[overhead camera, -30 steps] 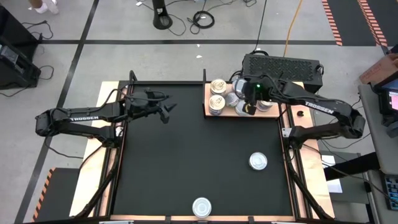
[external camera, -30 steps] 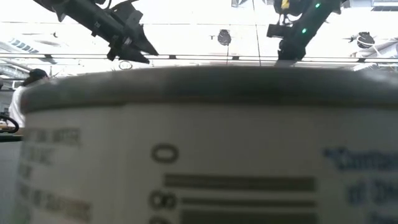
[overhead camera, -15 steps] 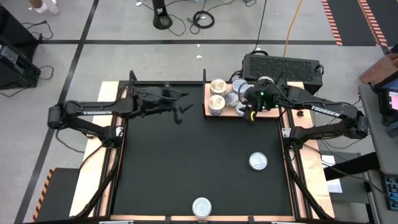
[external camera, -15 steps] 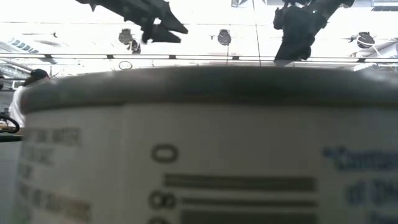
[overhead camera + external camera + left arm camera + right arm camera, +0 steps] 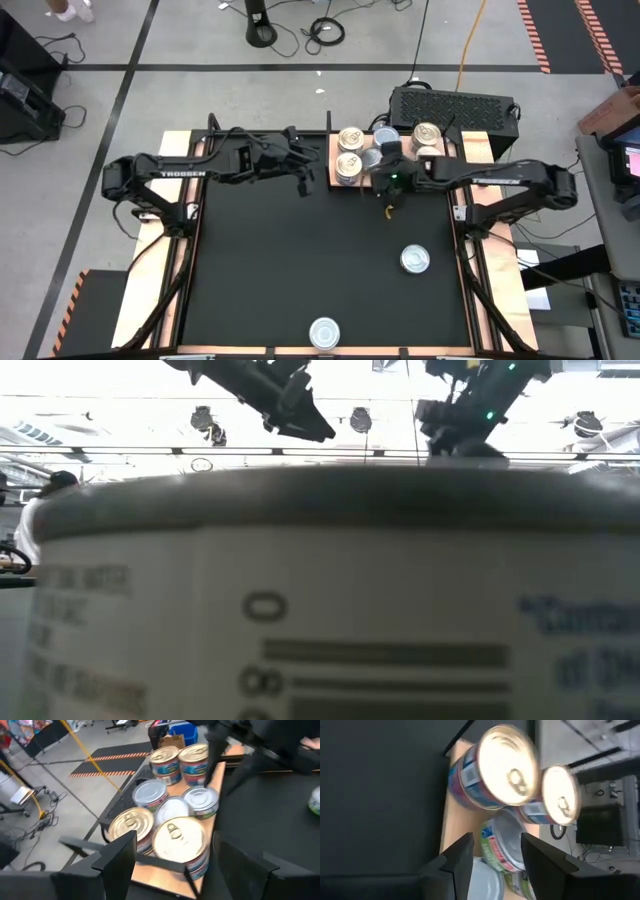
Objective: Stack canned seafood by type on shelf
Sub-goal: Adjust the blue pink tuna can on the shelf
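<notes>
The shelf (image 5: 333, 185) is a light wooden board at the table's far edge, right of centre. Several tins stand on it: gold-topped ones (image 5: 350, 138), (image 5: 427, 134) and silver ones (image 5: 385, 140). Two more tins rest on the black table, one (image 5: 415, 260) near the right side and one (image 5: 324, 332) at the near edge. My left gripper (image 5: 305, 182) hangs open just left of the shelf, facing a gold-topped tin (image 5: 177, 837). My right gripper (image 5: 388, 200) is open just off the shelf's near edge, facing a green-labelled tin (image 5: 500, 847).
A black ventilated box (image 5: 455, 105) sits beyond the shelf. The tin at the near edge (image 5: 320, 600) fills most of the low view, with both grippers (image 5: 300, 420), (image 5: 455, 438) above it. Bare black table (image 5: 270, 270) lies between the shelf and the loose tins.
My left gripper has swung toward the table's right, from the far left corner up to the shelf's left edge. My right gripper has drawn back from over the tins on the shelf toward the near edge and a little left, off the board.
</notes>
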`<action>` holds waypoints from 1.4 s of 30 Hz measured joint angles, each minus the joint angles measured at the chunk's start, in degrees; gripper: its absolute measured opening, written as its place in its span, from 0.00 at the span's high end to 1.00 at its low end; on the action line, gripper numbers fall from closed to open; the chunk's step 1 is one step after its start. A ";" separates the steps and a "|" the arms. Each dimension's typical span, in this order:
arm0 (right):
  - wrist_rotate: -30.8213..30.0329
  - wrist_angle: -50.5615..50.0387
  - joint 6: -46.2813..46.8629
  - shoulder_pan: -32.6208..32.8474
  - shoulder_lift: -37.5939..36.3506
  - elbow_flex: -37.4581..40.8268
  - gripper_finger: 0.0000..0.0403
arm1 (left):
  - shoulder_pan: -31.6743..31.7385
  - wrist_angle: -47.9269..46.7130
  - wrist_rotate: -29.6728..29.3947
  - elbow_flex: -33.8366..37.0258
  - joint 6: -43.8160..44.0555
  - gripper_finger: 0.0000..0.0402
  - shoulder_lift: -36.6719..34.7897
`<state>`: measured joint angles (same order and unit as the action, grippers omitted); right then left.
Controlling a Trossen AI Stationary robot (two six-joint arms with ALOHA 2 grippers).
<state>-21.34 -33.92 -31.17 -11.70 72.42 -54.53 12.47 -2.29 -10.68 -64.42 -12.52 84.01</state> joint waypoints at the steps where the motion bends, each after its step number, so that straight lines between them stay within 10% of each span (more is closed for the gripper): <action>1: -0.16 0.44 -0.94 0.00 1.40 0.07 0.59 | 0.33 -0.28 -0.07 0.00 0.10 0.35 -0.04; 8: -15.73 2.56 -4.46 1.45 8.07 0.07 0.40 | 1.39 -2.60 -0.18 -0.03 0.16 0.35 -0.60; 16: -15.96 2.52 -0.02 6.67 8.40 0.05 0.20 | 1.48 -4.86 -0.15 0.75 -0.12 0.35 -0.61; 25: -22.27 2.47 5.81 10.68 8.44 0.05 0.21 | 8.39 -6.30 9.37 8.03 4.63 0.35 -9.33; 42: -17.53 3.36 -2.62 9.82 10.04 0.31 0.21 | 10.45 11.40 9.23 27.47 7.63 0.35 -20.22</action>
<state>-38.86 -30.56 -33.79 -1.89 82.46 -54.22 22.92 9.11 -1.44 -36.95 -4.89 63.79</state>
